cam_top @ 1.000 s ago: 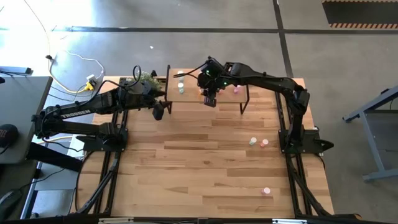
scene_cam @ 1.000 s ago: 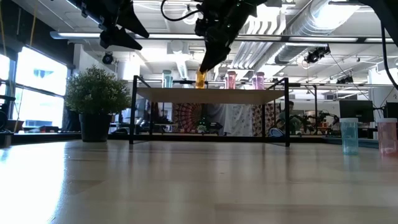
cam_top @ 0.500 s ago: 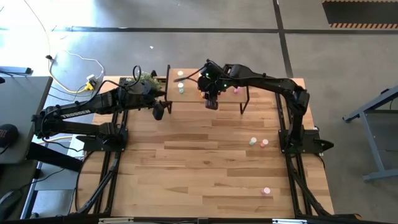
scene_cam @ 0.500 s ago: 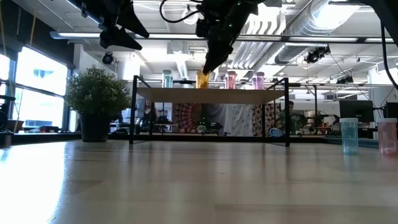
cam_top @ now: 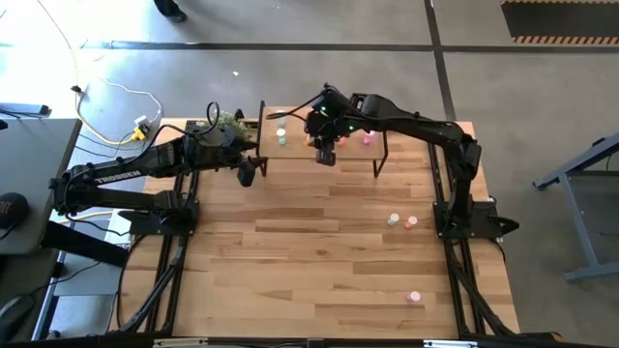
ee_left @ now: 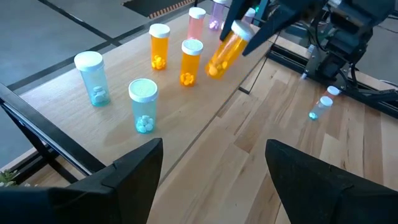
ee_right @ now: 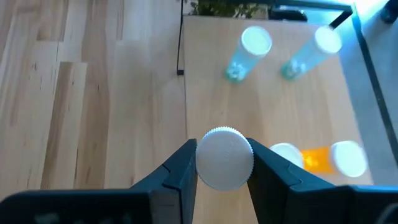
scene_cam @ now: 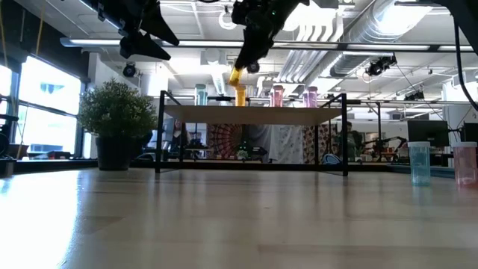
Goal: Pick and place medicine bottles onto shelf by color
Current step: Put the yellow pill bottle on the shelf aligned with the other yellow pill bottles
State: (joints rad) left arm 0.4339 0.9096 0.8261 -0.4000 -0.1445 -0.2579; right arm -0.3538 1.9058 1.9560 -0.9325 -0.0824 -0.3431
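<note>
Midway through placing, the right gripper clamped a tilted, white-capped orange medicine bottle above the small light-wood shelf, apparently needing uprighting beside the two orange bottles at frame top, while the left gripper waited, fingers apart.

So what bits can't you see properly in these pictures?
- Orange bottle body, right wrist view: hidden under its own cap in the right pincer.
- Shelf bottles, high view: too small to count surely.
- Left pincer, left wrist view: rear parts of the fingers cut off by the picture's edge.
</note>
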